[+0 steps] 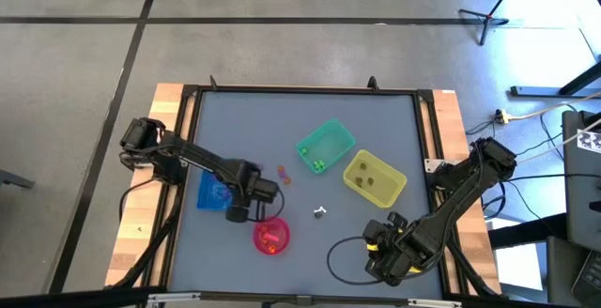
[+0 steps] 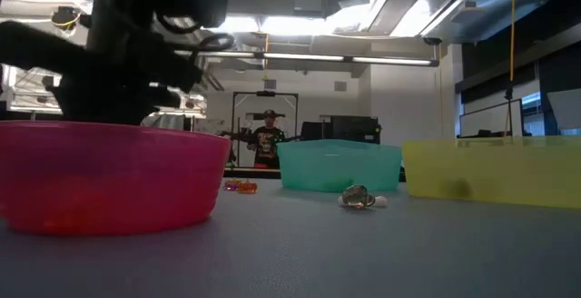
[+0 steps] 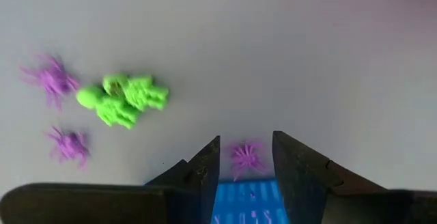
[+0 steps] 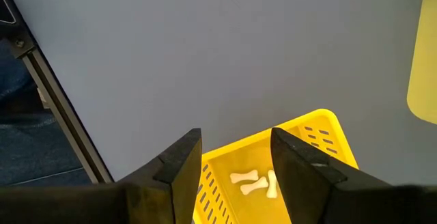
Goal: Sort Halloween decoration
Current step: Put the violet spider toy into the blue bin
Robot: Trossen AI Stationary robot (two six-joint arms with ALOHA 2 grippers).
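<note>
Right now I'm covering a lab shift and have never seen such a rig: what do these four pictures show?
Two robot arms work at a table. One picture looks straight down, one looks level across the tabletop, and two come from wrist cameras. On the table are a pink bowl, a blue bin, a green bin, a yellow bin and tiny trinkets. The left gripper is open above a purple spider. The right gripper is open and empty, above a yellow basket holding white bones.

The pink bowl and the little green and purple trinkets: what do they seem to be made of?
The pink bowl looks like translucent plastic: light glows through its smooth wall. The green trinkets and purple spiders look like moulded plastic or soft rubber, one flat colour each; which of the two I cannot tell.
</note>
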